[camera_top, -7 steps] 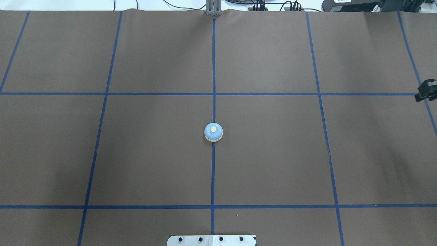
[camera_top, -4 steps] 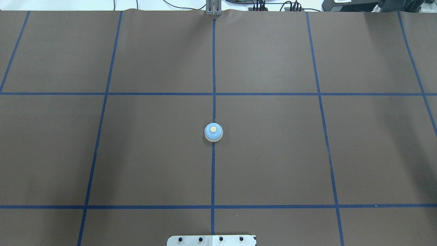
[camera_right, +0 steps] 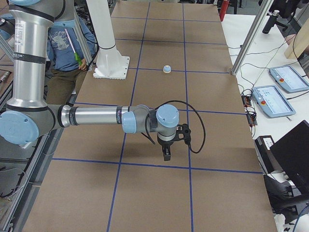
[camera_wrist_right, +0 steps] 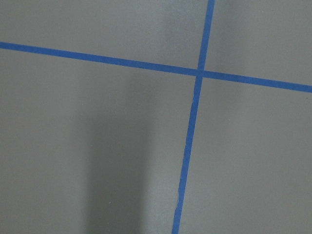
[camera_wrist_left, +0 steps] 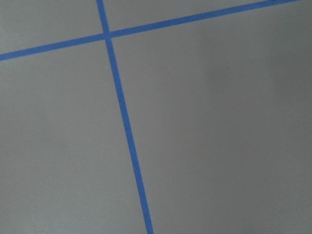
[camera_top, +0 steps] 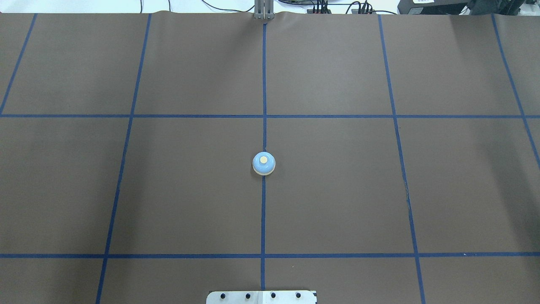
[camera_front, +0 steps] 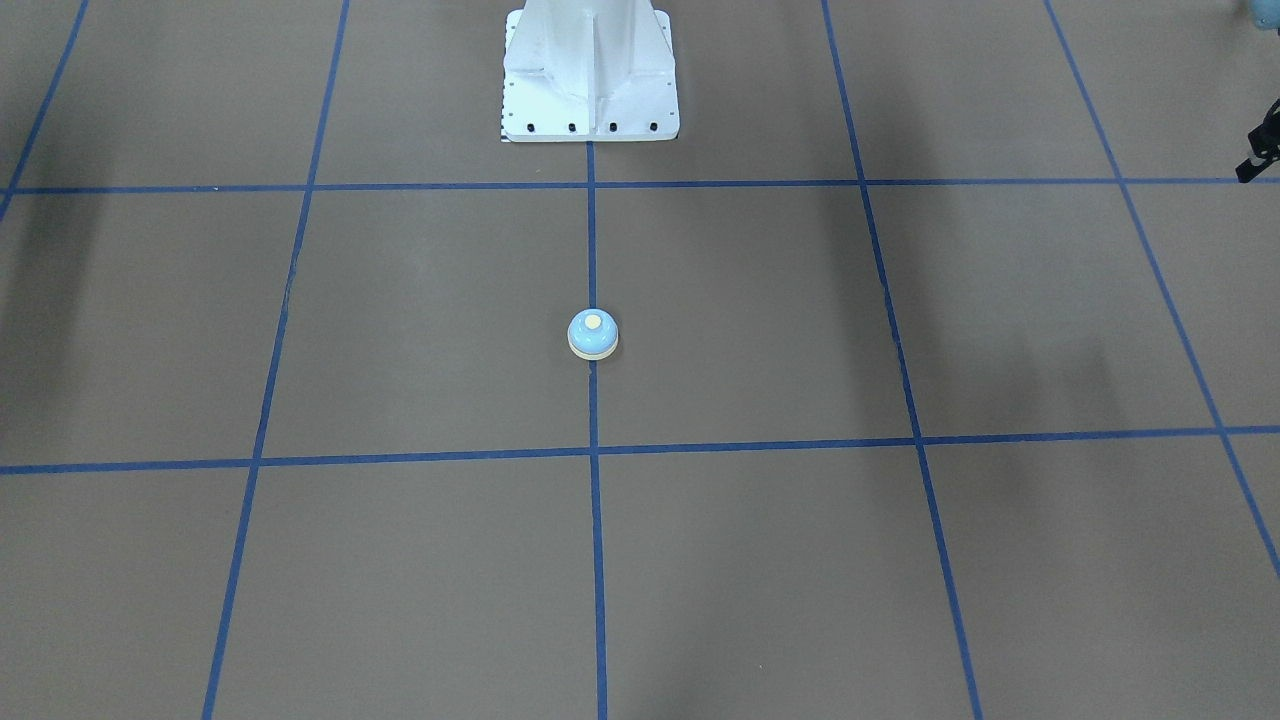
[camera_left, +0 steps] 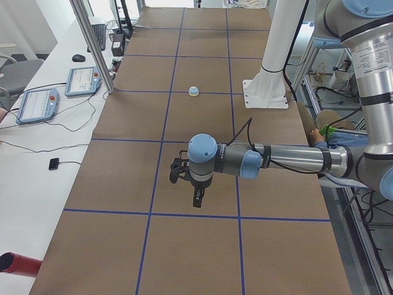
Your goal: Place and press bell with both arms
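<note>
The light-blue bell [camera_top: 264,163] stands upright on the centre blue line of the brown table, also in the front-facing view [camera_front: 592,335]. Neither arm is near it. In the left side view my left gripper [camera_left: 197,198] points down above the table's near end, far from the bell [camera_left: 194,91]. In the right side view my right gripper [camera_right: 167,154] points down above the other end, far from the bell [camera_right: 166,69]. I cannot tell whether either is open or shut. A black piece of the left arm [camera_front: 1262,140] shows at the front-facing view's right edge. Both wrist views show only table and tape.
The white pedestal [camera_front: 590,70] stands at the robot's side of the table, behind the bell. Control tablets [camera_right: 273,100] and cables lie beyond the far table edge. A metal post [camera_left: 92,43] stands at that edge. A person [camera_right: 63,43] is beside the robot.
One second ago a black part of my right gripper showed at the overhead view's right edge; it has left that view. The bell has not moved.
</note>
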`<state>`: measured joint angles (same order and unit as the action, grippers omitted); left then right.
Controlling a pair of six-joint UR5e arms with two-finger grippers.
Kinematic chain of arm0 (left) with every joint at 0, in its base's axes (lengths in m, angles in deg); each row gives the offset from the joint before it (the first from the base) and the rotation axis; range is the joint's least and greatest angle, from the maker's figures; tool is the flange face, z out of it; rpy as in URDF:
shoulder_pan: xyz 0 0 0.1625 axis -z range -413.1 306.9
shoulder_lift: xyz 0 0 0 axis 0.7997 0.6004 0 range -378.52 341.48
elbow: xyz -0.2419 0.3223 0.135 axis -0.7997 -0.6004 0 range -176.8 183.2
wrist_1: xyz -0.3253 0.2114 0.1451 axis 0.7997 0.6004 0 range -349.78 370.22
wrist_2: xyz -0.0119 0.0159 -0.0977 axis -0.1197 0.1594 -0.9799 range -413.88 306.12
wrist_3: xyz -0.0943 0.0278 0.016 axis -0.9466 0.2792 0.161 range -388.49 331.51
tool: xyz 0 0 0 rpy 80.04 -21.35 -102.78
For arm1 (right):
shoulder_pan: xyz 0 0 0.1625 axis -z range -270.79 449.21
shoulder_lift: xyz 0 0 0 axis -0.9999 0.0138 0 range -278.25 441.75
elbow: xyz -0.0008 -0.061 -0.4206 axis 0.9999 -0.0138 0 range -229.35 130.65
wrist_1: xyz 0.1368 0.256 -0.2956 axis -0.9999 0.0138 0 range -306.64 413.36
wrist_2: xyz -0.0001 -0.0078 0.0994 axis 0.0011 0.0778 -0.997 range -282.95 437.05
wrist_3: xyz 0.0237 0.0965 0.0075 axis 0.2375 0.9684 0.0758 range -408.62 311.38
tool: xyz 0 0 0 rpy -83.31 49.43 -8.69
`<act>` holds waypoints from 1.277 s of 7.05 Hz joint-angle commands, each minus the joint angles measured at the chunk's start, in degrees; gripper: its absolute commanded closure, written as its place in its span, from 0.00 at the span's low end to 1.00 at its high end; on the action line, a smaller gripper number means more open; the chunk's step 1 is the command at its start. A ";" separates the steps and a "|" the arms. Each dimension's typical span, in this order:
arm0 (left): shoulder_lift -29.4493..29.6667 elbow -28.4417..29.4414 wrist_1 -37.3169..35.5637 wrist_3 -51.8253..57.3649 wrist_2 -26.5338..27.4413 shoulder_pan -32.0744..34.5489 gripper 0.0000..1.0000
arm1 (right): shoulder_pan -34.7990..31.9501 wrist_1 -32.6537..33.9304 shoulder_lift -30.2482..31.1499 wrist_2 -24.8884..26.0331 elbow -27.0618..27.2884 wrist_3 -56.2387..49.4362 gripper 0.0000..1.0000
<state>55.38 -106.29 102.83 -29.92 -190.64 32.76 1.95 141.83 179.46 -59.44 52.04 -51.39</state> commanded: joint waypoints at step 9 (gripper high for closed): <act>1.60 0.15 -5.51 0.38 -0.71 2.20 0.00 | 1.92 0.48 -0.42 1.93 2.40 1.10 0.00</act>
<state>56.93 -105.95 97.31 -29.56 -191.38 34.96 3.84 142.30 179.00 -57.86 54.43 -50.29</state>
